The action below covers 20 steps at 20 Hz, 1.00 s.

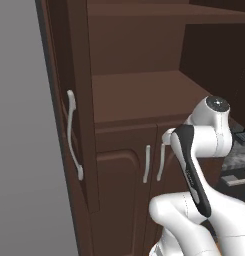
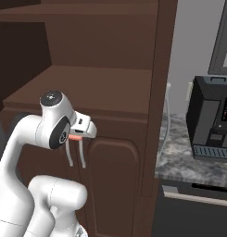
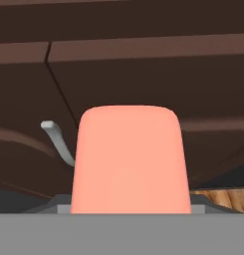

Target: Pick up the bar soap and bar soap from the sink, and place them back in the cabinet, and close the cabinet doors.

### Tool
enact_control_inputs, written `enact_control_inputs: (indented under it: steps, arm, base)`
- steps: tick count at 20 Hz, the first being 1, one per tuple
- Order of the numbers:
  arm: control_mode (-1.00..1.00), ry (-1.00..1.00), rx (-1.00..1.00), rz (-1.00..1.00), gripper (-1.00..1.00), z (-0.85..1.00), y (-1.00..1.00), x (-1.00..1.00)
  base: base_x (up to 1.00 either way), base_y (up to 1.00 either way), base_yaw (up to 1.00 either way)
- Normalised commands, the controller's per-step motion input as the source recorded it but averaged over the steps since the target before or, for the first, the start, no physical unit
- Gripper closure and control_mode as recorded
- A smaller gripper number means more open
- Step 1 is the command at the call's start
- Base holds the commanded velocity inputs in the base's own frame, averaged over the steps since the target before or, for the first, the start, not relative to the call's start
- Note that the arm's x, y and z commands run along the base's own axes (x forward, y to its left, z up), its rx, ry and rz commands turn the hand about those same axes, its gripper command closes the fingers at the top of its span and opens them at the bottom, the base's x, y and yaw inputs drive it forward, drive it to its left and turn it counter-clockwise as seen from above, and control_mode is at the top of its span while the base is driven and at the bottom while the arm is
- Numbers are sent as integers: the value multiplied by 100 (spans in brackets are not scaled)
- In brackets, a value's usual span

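Note:
A flat salmon-orange bar soap [image 3: 128,159] sits between my fingers, close to the hand camera; it also shows as a small orange sliver [image 2: 76,137]. My gripper [image 2: 80,135] is shut on it, held in front of the cabinet just below the front edge of the wide inner shelf [image 2: 87,88]. The tall dark brown cabinet [image 1: 139,95] stands open. Its left door [image 1: 76,75] is swung outward with a long silver handle [image 1: 71,135]; the right door [image 2: 159,92] is also swung out. The sink is out of view.
Below the shelf are two shorter arched-panel doors, shut, with small silver handles [image 1: 146,164] [image 2: 82,159] right by my hand. A black appliance [image 2: 210,120] stands on the speckled counter [image 2: 179,157] to the right. A grey wall [image 1: 19,150] is at the left.

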Motion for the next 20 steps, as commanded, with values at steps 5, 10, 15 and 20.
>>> enact_control_inputs:
  steps: [5, 10, 15, 20]
  arm:
    - [-100, -1, 0, 0, 100, 4, 0, 0]
    - [-100, -16, 0, 0, 100, 29, 0, 0]
    - [-100, -21, -1, 0, 100, 41, 0, 3]
    - [-100, -11, 0, 0, 100, 38, 0, 20]
  base:
    - [0, 0, 0]
    - [0, 0, 0]
    - [0, 0, 0]
    - [0, 0, 0]
